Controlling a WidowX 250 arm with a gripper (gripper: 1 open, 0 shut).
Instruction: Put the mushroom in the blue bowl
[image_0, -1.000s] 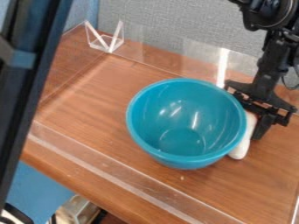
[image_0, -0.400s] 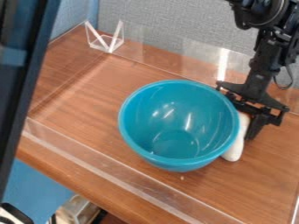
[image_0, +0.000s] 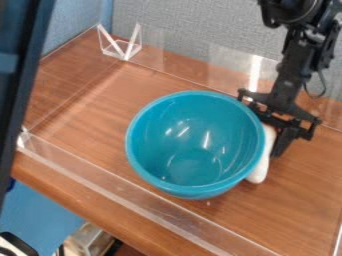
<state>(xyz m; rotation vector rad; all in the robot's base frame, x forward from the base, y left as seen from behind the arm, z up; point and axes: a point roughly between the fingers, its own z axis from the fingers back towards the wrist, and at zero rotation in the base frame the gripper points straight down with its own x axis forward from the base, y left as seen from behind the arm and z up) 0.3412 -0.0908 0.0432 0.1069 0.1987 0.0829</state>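
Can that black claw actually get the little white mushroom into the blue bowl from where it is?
Probably yes. The gripper is shut on the mushroom, which hangs upright right beside the blue bowl, against its right rim. The bowl is open-topped and empty, so nothing seems to block a short lift over the rim.

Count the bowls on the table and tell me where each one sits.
1. The blue bowl sits near the middle of the wooden table, empty inside. The mushroom is against its right side, under the gripper. Nothing suggests another bowl is hidden.
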